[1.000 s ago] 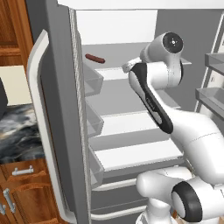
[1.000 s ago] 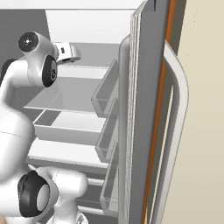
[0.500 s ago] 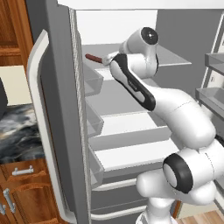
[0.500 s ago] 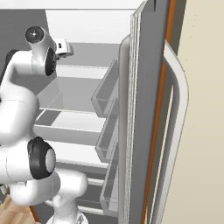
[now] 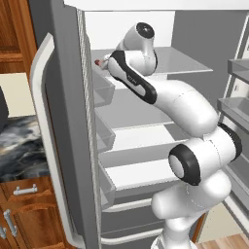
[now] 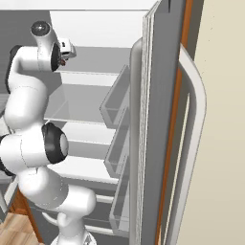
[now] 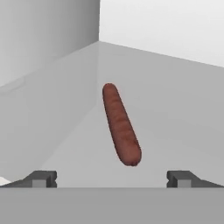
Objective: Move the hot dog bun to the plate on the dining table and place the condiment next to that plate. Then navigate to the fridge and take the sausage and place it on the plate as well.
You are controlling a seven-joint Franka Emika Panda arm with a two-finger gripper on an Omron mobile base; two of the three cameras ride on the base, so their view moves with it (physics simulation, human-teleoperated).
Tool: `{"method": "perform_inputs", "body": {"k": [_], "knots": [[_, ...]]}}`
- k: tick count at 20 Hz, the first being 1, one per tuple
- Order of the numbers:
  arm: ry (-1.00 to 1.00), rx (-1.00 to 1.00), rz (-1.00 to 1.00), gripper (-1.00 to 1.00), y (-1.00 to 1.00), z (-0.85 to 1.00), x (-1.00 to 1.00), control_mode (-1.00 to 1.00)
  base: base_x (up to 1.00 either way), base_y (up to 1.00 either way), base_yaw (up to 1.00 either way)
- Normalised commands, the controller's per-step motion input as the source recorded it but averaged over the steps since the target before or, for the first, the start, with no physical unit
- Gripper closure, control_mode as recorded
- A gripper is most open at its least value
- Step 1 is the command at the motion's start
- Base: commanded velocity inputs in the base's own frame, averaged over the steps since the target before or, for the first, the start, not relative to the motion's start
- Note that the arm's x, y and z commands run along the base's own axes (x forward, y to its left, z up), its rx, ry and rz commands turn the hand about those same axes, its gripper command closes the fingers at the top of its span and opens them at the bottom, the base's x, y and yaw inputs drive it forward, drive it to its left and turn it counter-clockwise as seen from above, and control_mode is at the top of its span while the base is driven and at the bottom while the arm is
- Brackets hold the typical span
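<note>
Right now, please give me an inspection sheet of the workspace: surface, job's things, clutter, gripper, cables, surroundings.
Surface: the top shelf of the open fridge, pale grey, flat.
Job's things: the sausage lies on that shelf, red-brown, whole, ahead of the gripper and between the lines of its two tips, not touched.
Clutter: nothing seen on the shelves.
Gripper: open wide, empty, level with the top shelf; its fingertips stand short of the sausage.
Cables: nothing seen.
Surroundings: both fridge doors stand open, with empty door bins; wooden drawers and a marbled counter to the left of the fridge.
</note>
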Motion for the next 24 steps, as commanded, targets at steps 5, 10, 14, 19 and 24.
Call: {"method": "perform_inputs", "body": {"k": [5,10,14,19,24], "knots": [[-0.04,0.0,0.03,-1.0,0.16,-0.3,0.54,-1.0,0.0,0.0,0.0],[-0.09,0.0,0.03,-1.0,0.06,-0.32,0.45,-1.0,0.0,0.0,0.0],[0.0,0.0,0.01,-1.0,0.08,-0.18,0.55,-1.0,0.0,0.0,0.0],[-0.01,0.0,0.0,-1.0,0.02,-0.06,0.33,-1.0,0.0,0.0,0.0],[0.03,-0.03,0.0,1.0,0.0,-0.3,-0.05,-1.0,0.0,0.0,0.0]]}}
